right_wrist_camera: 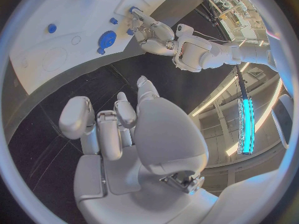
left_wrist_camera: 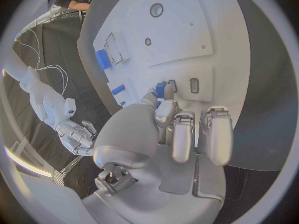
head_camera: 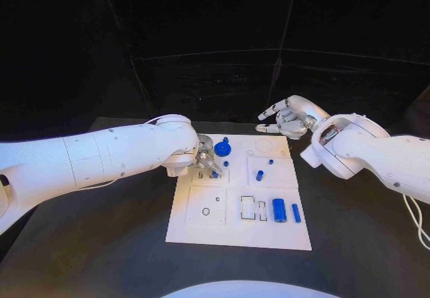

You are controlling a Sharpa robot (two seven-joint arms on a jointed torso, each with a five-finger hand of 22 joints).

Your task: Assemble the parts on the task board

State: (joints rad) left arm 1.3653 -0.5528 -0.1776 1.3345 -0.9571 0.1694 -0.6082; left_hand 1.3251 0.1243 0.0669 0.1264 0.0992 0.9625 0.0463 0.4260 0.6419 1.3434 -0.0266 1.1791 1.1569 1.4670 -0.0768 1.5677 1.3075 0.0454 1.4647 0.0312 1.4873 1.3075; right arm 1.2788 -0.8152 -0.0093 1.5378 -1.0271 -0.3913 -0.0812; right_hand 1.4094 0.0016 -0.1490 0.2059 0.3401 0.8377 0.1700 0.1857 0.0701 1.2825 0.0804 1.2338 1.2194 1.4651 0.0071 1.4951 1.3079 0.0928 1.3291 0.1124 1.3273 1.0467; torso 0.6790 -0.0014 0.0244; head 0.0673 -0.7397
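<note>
The white task board (head_camera: 235, 231) lies in the middle of the table. My left hand (head_camera: 206, 162) hovers low over its far left section and pinches a small blue part (left_wrist_camera: 161, 89) between thumb and a finger, right at a slot in the board. A blue gear (head_camera: 222, 149) sits just beyond that hand. Two short blue pegs (head_camera: 260, 176) stand near the middle. A blue cylinder (head_camera: 279, 210) and a blue bar (head_camera: 296, 213) lie at the near right. My right hand (head_camera: 285, 118) hangs above the board's far edge, fingers apart and holding nothing.
Rectangular recesses (head_camera: 247, 207) and round holes (head_camera: 206, 212) mark the board's near half. Black table (head_camera: 99, 248) surrounds the board on all sides. My left forearm (head_camera: 107, 155) crosses the table's left side.
</note>
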